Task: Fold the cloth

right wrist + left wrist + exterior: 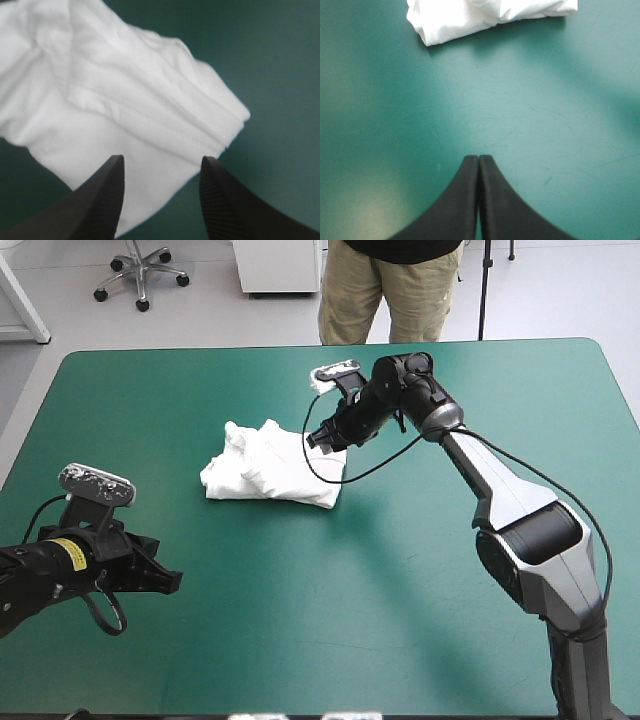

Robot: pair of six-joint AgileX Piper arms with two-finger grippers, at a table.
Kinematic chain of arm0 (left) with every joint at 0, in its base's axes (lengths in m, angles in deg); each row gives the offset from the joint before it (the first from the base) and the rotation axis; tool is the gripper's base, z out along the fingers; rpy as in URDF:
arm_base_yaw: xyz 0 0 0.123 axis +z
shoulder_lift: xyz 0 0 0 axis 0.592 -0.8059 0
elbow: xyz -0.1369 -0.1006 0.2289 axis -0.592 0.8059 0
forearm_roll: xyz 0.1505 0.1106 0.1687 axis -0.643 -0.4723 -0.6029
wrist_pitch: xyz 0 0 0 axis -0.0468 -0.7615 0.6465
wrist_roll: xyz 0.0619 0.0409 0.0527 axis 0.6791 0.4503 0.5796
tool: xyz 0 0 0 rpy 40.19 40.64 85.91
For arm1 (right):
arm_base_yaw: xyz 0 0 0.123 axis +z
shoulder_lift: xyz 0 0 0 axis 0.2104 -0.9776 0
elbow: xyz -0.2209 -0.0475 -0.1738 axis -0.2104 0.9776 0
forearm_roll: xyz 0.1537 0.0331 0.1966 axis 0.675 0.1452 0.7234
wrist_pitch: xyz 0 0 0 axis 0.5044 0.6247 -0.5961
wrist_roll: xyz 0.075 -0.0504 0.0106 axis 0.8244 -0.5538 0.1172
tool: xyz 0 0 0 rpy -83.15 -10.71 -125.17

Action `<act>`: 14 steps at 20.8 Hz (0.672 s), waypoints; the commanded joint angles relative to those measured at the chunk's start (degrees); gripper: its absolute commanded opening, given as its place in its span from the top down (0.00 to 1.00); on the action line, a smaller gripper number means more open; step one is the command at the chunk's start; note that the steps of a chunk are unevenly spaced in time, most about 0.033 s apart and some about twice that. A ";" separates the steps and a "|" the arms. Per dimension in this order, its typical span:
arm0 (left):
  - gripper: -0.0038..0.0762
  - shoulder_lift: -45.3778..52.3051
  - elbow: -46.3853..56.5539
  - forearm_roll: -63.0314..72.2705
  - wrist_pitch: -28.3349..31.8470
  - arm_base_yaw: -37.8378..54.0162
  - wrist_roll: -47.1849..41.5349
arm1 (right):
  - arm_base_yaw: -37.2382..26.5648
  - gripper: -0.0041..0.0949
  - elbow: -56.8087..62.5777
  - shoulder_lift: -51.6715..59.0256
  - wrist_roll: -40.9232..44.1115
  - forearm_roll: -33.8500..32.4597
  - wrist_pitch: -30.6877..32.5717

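Note:
The white T-shirt (272, 467) lies as a crumpled, partly folded bundle near the middle of the teal-green table. My right gripper (318, 440) hovers over its right end, open; in the right wrist view (161, 167) the T-shirt (115, 105) with a stitched hem lies just ahead of and under the parted fingers. My left gripper (170, 582) hovers high near the front left, shut and holding nothing; in the left wrist view (478, 159) its fingers meet in a point, and the T-shirt (485, 15) lies well ahead of it.
Bare teal-green cover (400, 590) stretches across the front and right of the table. A black cable hangs from the right wrist over the bundle's right edge.

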 commanded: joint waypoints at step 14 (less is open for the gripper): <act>0.96 0.36 -1.36 2.80 4.85 0.04 -0.60 | -0.22 0.30 11.11 -0.52 0.02 6.11 -11.59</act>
